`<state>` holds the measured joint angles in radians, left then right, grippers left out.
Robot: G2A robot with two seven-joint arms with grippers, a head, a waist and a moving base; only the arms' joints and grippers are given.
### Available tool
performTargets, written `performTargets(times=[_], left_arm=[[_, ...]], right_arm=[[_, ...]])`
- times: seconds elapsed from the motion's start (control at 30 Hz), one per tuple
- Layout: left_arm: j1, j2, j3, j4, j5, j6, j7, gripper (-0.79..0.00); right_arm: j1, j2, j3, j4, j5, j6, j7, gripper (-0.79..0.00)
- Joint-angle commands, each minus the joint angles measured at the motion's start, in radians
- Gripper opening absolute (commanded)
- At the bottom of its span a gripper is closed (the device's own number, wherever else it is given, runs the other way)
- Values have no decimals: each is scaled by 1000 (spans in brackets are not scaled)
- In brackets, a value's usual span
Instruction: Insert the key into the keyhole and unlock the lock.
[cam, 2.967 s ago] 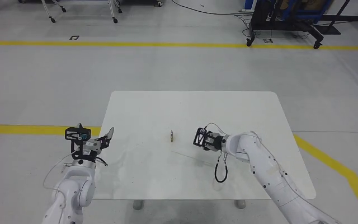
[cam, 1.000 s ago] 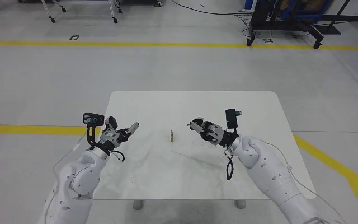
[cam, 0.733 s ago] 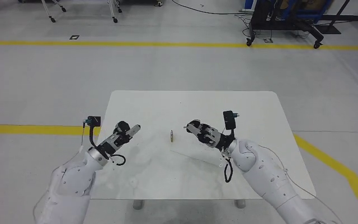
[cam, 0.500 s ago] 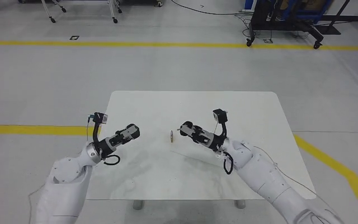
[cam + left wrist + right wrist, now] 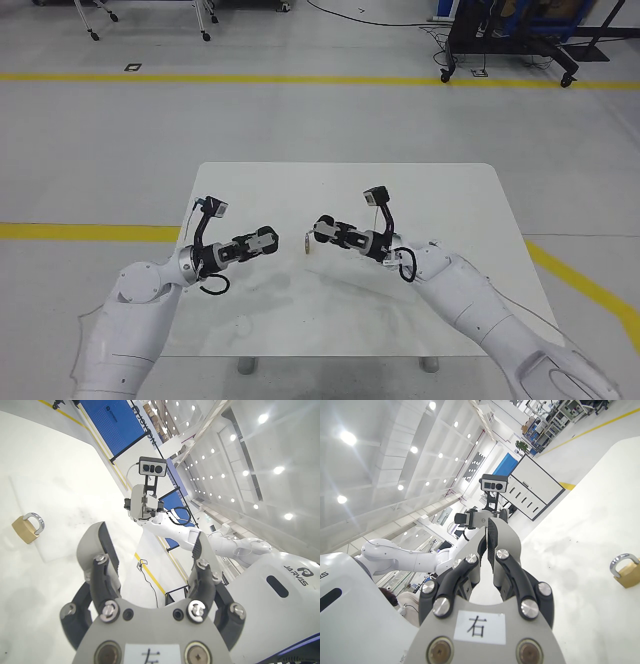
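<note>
A small brass padlock [image 5: 307,242] with a silver shackle lies on the white table [image 5: 430,190], near its middle. In the top view my left gripper [image 5: 268,238] hovers just left of the padlock and my right gripper [image 5: 322,228] just right of it, the two pointing at each other. The left wrist view has my left gripper [image 5: 152,535] open and holding nothing, with the padlock [image 5: 26,527] off to one side on the table. My right gripper [image 5: 487,530] is shut, its pads pressed together, and the padlock [image 5: 626,570] lies beside it.
The tabletop [image 5: 350,310] around the padlock is bare white surface. A black cable loop [image 5: 406,262] hangs at the right forearm. Yellow floor lines [image 5: 300,78] and wheeled frames [image 5: 510,45] lie well beyond the table.
Both arms have swung in from the table's sides toward the padlock. Their grippers now face each other close on either side of it. The padlock has not moved.
</note>
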<state>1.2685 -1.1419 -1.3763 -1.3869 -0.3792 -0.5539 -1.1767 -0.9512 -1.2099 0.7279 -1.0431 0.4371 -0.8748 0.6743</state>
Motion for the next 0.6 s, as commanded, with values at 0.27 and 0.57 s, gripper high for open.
performTargets(times=[0.27, 0.57], left_arm=[[-25, -2, 59, -15, 52, 6, 42, -385], [-39, 0, 94, -15, 103, 4, 77, -520]], right_arm=[[23, -31, -35, 23, 17, -10, 60, -785], [38, -58, -55, 64, 49, -31, 102, -785]])
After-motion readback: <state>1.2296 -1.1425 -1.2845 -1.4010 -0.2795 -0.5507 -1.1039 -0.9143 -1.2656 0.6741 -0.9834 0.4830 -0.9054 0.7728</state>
